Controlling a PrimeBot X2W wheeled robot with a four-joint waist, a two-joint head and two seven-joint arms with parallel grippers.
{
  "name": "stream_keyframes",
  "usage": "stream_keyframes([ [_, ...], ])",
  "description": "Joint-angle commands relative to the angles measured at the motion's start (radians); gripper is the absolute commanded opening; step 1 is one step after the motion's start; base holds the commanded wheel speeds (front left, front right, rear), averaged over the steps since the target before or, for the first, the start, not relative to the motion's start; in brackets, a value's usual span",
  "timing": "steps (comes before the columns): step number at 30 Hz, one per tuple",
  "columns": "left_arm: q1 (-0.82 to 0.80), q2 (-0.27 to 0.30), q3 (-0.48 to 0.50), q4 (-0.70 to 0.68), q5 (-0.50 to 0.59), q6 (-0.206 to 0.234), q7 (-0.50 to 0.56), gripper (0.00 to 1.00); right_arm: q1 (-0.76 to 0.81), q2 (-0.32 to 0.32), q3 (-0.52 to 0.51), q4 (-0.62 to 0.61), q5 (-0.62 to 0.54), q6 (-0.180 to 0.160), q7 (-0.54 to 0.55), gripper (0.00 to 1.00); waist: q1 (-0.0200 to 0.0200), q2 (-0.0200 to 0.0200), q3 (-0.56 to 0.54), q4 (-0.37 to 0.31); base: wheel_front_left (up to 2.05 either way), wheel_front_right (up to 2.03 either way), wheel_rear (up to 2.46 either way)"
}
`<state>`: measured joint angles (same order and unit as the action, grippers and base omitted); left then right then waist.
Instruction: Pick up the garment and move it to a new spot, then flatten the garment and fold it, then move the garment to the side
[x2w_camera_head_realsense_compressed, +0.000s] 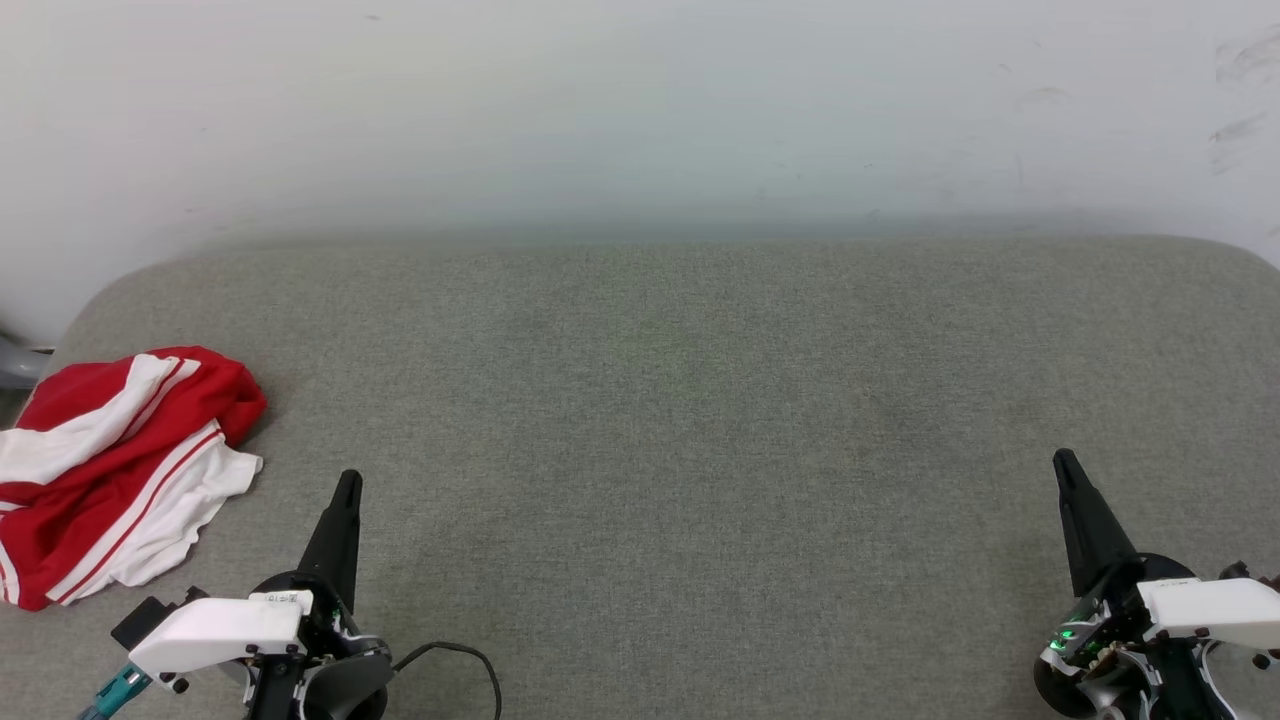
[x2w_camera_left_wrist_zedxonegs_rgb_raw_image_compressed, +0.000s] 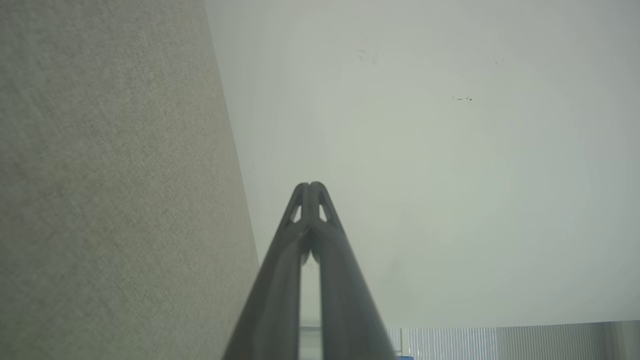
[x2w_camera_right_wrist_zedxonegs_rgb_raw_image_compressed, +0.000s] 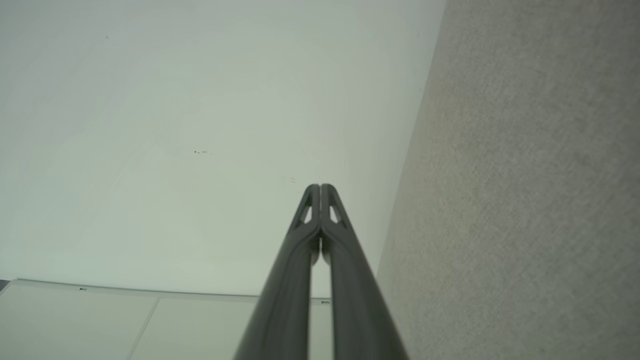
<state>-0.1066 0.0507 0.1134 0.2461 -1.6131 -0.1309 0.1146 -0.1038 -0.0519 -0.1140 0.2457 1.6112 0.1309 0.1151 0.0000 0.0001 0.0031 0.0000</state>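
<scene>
Near edge, head view: the left gripper (x2w_camera_head_realsense_compressed: 347, 483) sits low at the left. Its two dark fingers are pressed together into a single point and hold nothing. A black cable (x2w_camera_head_realsense_compressed: 470, 655) loops over the padding just beside its base. The right gripper (x2w_camera_head_realsense_compressed: 1063, 462) sits low at the right, fingers likewise pressed together and empty. Both wrist views confirm that the tips meet with nothing between them.

Surface: a wide pad (x2w_camera_head_realsense_compressed: 680, 420) covered in grey woven cloth, with rounded far corners. The cloth lies even, with faint darker patches toward the middle.

The garment (x2w_camera_head_realsense_compressed: 120, 470) lies crumpled in a heap at the pad's left end. It is red, with white sleeves and red-and-white striped trim. It lies to the left of the left gripper, near the fingers but not touching them, and well apart from the right gripper. Its left part runs past the picture's edge.

Beyond: a pale wall (x2w_camera_head_realsense_compressed: 640, 110) rises directly behind the pad, with a few dark scuffs at the upper right. A grey object (x2w_camera_head_realsense_compressed: 15, 362) shows at the left edge behind the garment; what it is cannot be told.
</scene>
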Motion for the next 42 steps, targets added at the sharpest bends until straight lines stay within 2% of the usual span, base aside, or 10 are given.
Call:
stream_keyframes([
  [1, -0.006, -0.001, 0.003, -0.001, 0.000, -0.002, 0.002, 0.00, -0.012, 0.004, 0.001, 0.000, 0.003, 0.000, 0.001, 0.00, 0.0000, -0.0001, 0.000, 0.000, 0.00, 0.00, 0.00],
  [37, -0.006, -0.001, 0.003, -0.001, 0.000, -0.002, 0.002, 0.00, -0.012, 0.004, 0.001, 0.000, 0.003, 0.000, 0.001, 0.00, 0.0000, -0.0001, 0.000, 0.000, 0.00, 0.00, 0.00],
  [38, 0.000, 0.000, 0.000, 0.000, 0.000, 0.000, 0.000, 1.00, 0.000, 0.000, 0.000, 0.000, 0.000, 0.000, 0.000, 1.00, 0.0000, -0.0001, 0.000, 0.000, 0.00, 0.00, 0.00],
  [42, 0.017, -0.002, -0.008, 0.017, 0.004, 0.000, -0.008, 1.00, 0.021, 0.001, 0.002, 0.018, -0.007, 0.000, -0.007, 1.00, 0.0000, -0.0001, 0.000, 0.000, 0.00, 0.00, 0.00],
])
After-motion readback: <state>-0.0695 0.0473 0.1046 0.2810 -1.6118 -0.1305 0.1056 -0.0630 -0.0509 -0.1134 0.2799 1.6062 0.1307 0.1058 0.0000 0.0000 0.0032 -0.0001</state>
